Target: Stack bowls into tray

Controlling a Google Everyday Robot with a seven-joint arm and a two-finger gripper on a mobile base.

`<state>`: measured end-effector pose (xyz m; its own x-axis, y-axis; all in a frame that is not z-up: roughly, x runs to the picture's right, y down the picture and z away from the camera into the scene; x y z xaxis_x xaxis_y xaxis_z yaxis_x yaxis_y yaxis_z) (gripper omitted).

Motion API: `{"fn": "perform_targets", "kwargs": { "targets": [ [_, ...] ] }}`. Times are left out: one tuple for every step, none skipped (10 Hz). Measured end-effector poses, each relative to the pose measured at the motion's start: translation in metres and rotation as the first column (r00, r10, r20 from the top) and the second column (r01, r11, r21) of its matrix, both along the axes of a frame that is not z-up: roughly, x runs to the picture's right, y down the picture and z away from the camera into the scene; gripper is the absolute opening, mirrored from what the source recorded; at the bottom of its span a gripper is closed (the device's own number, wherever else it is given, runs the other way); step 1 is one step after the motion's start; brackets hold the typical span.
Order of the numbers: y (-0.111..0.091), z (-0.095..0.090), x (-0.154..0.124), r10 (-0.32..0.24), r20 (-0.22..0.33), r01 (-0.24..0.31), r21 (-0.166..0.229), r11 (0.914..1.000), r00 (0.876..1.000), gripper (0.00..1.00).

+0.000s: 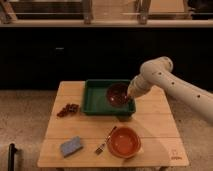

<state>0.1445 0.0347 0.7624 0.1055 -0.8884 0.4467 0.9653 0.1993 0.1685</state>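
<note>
pale wooden table (90, 131), white gripper (131, 95) at glossy maroon bowl (118, 94).

Light wooden table (90, 131) and the things lying on it. A square dark green tray (95, 99) sits at the far middle. A small cluster of dark red items (68, 109) lies near the left edge, beside the tray. At the near left is a blue-grey sponge (72, 146). A fork (105, 140) lies just left of the orange-red bowl (123, 142) at the near middle. The hand (129, 96) is over the tray's right part, at the dark maroon bowl (118, 94).
</note>
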Motion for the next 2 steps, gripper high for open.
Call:
{"fn": "perform_targets", "kwargs": {
  "targets": [
    [0.0054, -0.002, -0.004, -0.005, 0.009, 0.005, -0.006, 1.0, 1.0, 0.0],
    [0.0122, -0.0048, -0.0086, -0.01, 0.019, 0.011, -0.012, 0.9999, 1.0, 0.0]
  ]
}}
